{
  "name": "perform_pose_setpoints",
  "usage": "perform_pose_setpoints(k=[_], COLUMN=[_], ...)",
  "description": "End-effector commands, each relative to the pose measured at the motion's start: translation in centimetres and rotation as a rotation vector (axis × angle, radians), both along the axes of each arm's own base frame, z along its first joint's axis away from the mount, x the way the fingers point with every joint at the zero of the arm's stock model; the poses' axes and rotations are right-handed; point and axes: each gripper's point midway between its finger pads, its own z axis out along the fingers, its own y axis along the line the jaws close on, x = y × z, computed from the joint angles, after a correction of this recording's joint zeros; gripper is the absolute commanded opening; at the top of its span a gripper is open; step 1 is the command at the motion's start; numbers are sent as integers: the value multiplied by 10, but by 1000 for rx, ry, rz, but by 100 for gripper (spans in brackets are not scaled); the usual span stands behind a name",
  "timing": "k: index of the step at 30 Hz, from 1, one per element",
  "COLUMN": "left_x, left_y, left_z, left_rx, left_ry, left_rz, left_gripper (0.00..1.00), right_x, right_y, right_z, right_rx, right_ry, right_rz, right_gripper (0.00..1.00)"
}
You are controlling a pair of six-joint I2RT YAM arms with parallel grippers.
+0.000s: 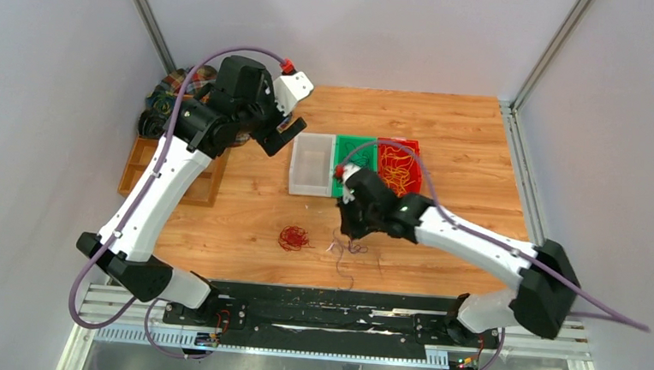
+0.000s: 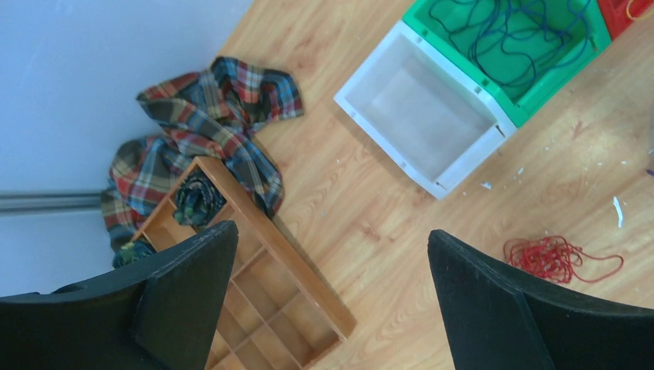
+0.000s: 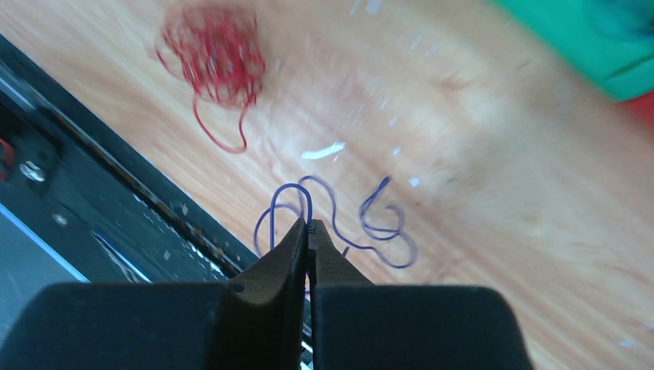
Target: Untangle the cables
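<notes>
A thin dark blue cable (image 3: 299,186) lies in loose loops on the wood near the table's front edge (image 1: 343,248). My right gripper (image 3: 310,225) is shut on one of its loops, pinching the strand at the fingertips (image 1: 352,231). To its left lies a small tangle of red cable (image 1: 293,237) (image 3: 216,54) (image 2: 557,257), untouched. My left gripper (image 2: 330,231) hangs open and holds nothing, high above the table's back left (image 1: 285,138). More dark cables lie in the green bin (image 2: 532,108), and yellow-orange ones fill the red bin (image 1: 399,142).
A white bin (image 1: 309,192) stands beside the green one (image 1: 356,140). A wooden organiser (image 2: 308,297) with dark coiled rolls sits at the left (image 1: 131,173), a plaid cloth (image 2: 208,116) behind it. A black rail runs along the near edge (image 1: 325,301).
</notes>
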Motion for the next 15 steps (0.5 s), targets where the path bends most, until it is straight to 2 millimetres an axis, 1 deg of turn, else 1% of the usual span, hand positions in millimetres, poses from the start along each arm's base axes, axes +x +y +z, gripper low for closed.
perform_pose_setpoints(k=[1,4,7,11,13,14,15], left_x=[-13,-18,-19,-23,-27,-29,-31], left_y=[15,23,34,44,46,46,46], left_z=[-20,-34,-43,-47,-50,-52,-57], left_rx=[17,2,-46,-106,-115,-115,-117], left_ry=[80,124,167,197,204,202,203], left_rz=[50,72,102,107,97,95,87], left_gripper=[98,98,98,98,98,98,98], right_x=[40,71,103,145,164,174,183], right_y=[-15,-28,-38,-43,-43,-44,-43], right_z=[83,118,139,160,167,165,167], right_rx=[128,185,199,218,228,218,216], right_ry=[-179,-230,-275,-332,-355,-359,-369], right_rz=[-79,-151,-222,-306,-336,-351,-361], right_gripper=[1,1,1,1,1,1,1])
